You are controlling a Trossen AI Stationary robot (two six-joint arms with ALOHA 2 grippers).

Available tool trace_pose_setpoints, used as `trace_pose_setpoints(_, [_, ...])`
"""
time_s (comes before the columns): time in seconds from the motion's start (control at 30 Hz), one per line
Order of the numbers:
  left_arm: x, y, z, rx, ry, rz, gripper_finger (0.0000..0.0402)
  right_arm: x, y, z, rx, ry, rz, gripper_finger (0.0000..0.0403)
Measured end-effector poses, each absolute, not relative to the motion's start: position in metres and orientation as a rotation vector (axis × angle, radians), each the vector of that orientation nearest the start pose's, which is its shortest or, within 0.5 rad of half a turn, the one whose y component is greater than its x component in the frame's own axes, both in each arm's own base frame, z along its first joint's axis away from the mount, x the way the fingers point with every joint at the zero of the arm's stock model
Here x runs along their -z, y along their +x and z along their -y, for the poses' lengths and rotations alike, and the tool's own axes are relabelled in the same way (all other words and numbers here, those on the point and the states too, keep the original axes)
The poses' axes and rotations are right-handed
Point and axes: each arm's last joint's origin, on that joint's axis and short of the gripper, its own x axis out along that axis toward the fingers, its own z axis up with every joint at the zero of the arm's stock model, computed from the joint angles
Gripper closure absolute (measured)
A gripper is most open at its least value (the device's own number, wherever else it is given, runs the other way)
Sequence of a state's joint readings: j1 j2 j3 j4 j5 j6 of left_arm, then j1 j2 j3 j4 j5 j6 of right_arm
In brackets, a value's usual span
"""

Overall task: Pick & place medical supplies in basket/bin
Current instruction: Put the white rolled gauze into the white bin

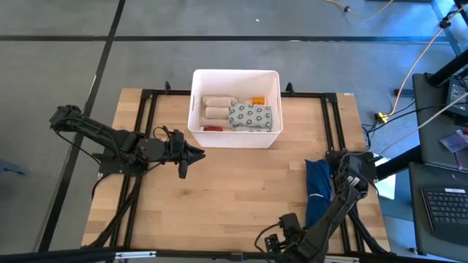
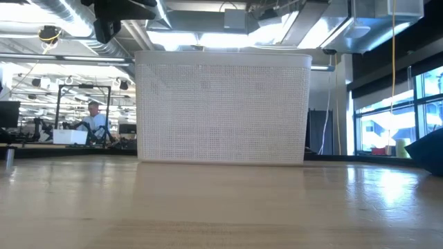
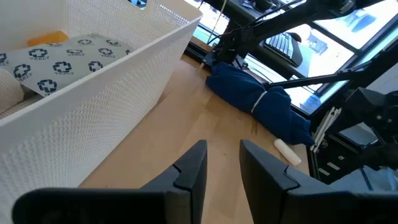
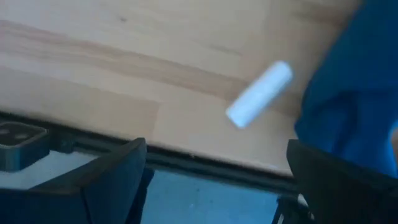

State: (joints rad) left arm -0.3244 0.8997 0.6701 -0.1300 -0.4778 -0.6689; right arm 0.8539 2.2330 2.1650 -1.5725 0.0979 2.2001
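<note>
White perforated plastic tub (image 1: 235, 139), rectangular with rounded corners, stands at the far middle of the light wooden table (image 1: 234, 197). Inside it: at least three beige cylindrical rolls (image 1: 217, 107) one behind another on the left, a crinkly grey packet with dark ring marks (image 1: 250, 116) on the right, a small orange item (image 1: 257, 100) at the far side beyond the packet, and a small red item (image 1: 212, 128) against the near wall (neither can be made out in more detail). In the left wrist view the packet (image 3: 59, 59) and the end of one roll (image 3: 11, 92) lie below the tub's rim. Left gripper (image 1: 191, 155) hangs above bare table just left of the tub's near-left corner, its fingers (image 3: 194, 167) a narrow gap apart with nothing between them. Right gripper (image 1: 273, 241) is at the near edge of the table, right of centre, jaws spread wide and empty. A rolled dark-blue cloth (image 1: 317, 188) lies at the near right beside the right arm. One small white cylindrical tube (image 4: 260, 93) rests on the wood just beside the cloth, close to the table's edge, outside the tub. A person (image 2: 93, 119) is at a desk in the room beyond.
</note>
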Motion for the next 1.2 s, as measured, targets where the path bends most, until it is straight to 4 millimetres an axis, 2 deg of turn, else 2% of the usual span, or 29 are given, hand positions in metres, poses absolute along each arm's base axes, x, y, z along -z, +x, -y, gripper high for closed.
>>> trace_pose_setpoints(0.13, [-0.280,0.190,0.049,-0.262,-0.521,-0.258,0.0313,-0.252,0.273,-0.322,1.138,0.975,-1.206,0.0023])
trace_pose_setpoints(0.33, [-0.281,0.190,0.047,-0.281,-0.524,-0.247,0.0313,-0.227,0.263,-0.320,1.251,0.918,-1.187,0.0052])
trace_pose_setpoints(0.53, [-0.285,0.193,0.044,-0.240,-0.553,-0.225,0.0313,-0.208,0.264,-0.314,1.284,0.896,-1.179,0.0090])
trace_pose_setpoints(0.73, [-0.285,0.194,0.041,-0.210,-0.567,-0.233,0.0313,-0.186,0.268,-0.316,1.253,0.957,-1.194,0.0117])
trace_pose_setpoints(0.93, [-0.285,0.195,0.038,-0.197,-0.575,-0.239,0.0313,-0.163,0.266,-0.309,1.300,0.955,-1.229,0.0126])
trace_pose_setpoints(1.2, [-0.285,0.197,0.034,-0.176,-0.590,-0.251,0.0313,-0.131,0.271,-0.300,1.253,1.046,-1.234,0.0126])
